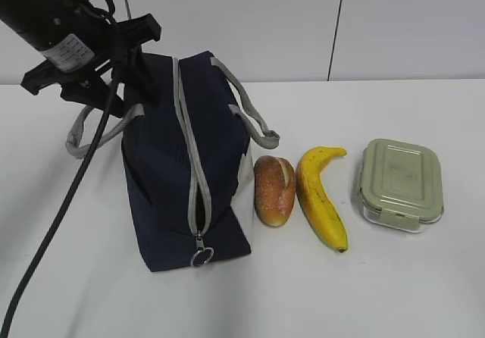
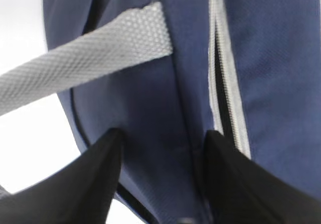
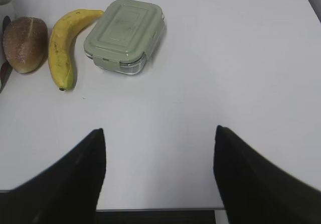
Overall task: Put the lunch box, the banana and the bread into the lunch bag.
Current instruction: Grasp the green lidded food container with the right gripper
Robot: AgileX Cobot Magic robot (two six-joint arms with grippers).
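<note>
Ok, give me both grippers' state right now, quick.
Left gripper: fingers apart astride the lunch bag fabric; whether it grips cannot be told.
Right gripper: open, holding nothing.

A plain white tabletop [image 1: 424, 292] carried everything, and behind it stood a pale wall [image 1: 265, 20] divided by a thin dark vertical seam [image 1: 337, 23] right of centre.
</note>
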